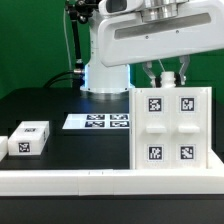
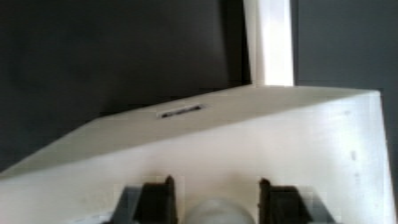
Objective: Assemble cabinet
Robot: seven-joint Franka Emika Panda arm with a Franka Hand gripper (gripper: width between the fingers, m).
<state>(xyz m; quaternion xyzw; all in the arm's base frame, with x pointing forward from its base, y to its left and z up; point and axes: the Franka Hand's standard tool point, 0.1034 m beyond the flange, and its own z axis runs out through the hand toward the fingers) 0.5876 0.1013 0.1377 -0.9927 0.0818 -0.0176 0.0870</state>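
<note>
Gripper hung at the upper right of the exterior view, its two fingers reaching down to the top edge of the cabinet. In the wrist view the gripper showed its fingers a moderate gap apart, with blurred white material between them. They pinched it. That cabinet stood upright on the black worktop at the right of the exterior frame. It was a tall white box whose front carried four black-and-white square tags in two rows. Seen close from the wrist, the cabinet was a pale sloping surface with a small tag seen at a slant.
</note>
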